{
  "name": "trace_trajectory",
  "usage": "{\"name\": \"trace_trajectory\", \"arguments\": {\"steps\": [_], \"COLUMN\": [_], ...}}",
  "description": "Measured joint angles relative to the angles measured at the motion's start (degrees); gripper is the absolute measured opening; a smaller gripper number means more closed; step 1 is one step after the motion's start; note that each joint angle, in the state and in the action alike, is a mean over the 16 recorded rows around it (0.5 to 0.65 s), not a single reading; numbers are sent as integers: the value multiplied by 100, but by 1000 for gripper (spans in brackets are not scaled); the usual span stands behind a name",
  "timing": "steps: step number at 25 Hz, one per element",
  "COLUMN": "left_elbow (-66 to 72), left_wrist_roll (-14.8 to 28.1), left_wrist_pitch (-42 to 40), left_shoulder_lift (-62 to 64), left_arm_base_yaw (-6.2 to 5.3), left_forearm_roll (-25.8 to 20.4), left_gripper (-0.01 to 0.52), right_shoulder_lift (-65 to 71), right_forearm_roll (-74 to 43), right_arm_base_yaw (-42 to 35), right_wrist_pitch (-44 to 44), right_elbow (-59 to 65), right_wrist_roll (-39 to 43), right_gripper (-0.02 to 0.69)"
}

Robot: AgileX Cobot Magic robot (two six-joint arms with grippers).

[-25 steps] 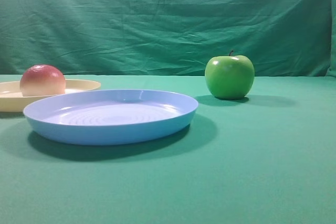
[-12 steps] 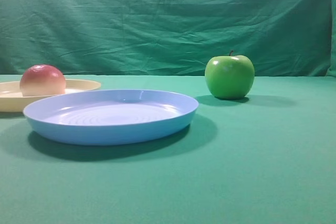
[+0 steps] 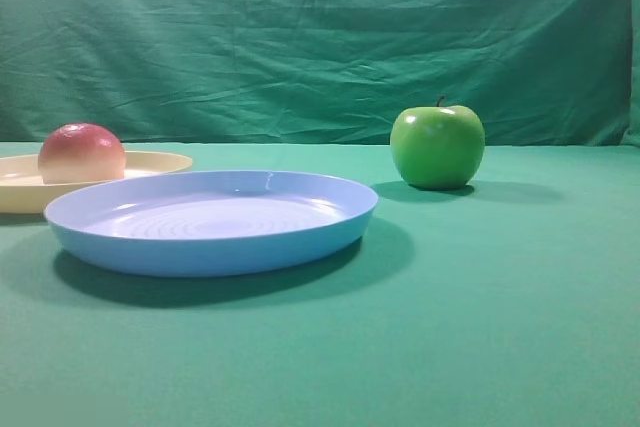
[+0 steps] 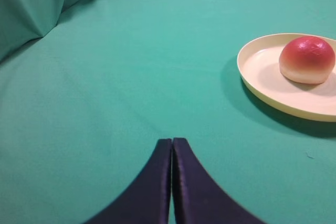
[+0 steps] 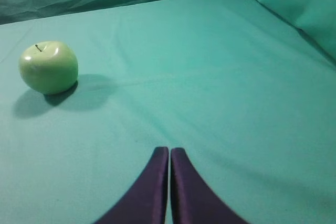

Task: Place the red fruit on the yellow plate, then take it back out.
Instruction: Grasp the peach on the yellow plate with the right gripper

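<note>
The red fruit (image 3: pixel 81 153) sits inside the yellow plate (image 3: pixel 160 161), resting on the plate's floor toward its far side in the left wrist view, nothing touching it. In the high view the yellow plate is cut off by the left edge, and its near rim is hidden behind the blue plate (image 3: pixel 212 221), which holds nothing. The left wrist view also crops the yellow plate at the right edge. The green apple (image 3: pixel 437 146) stands upright on the green-draped counter (image 3: pixel 500 307), well apart from both plates. The left tool (image 4: pixel 172 142) hangs over bare cloth, well short of the yellow plate, tips pressed together around nothing. The right tool (image 5: pixel 169 151) is likewise closed and holds nothing, away from the apple.
</note>
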Motion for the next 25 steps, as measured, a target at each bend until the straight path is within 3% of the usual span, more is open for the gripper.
{"name": "trace_trajectory", "arguments": {"steps": [17,25], "left_elbow": [0,0], "left_wrist_roll": [0,0], "left_wrist_pitch": [0,0], "left_shoulder_lift": [0,0], "left_arm_base_yaw": [0,0], "left_forearm_roll": [0,0], "left_gripper": [0,0], "right_shoulder_lift": [7,448], "right_forearm_roll": [296,589], "right_arm_base_yaw": [0,26], "right_wrist_pitch": [-524,-962], "right_elbow": [-40,-664], "right_wrist_roll": [0,-8], "right_gripper": [0,0]}}
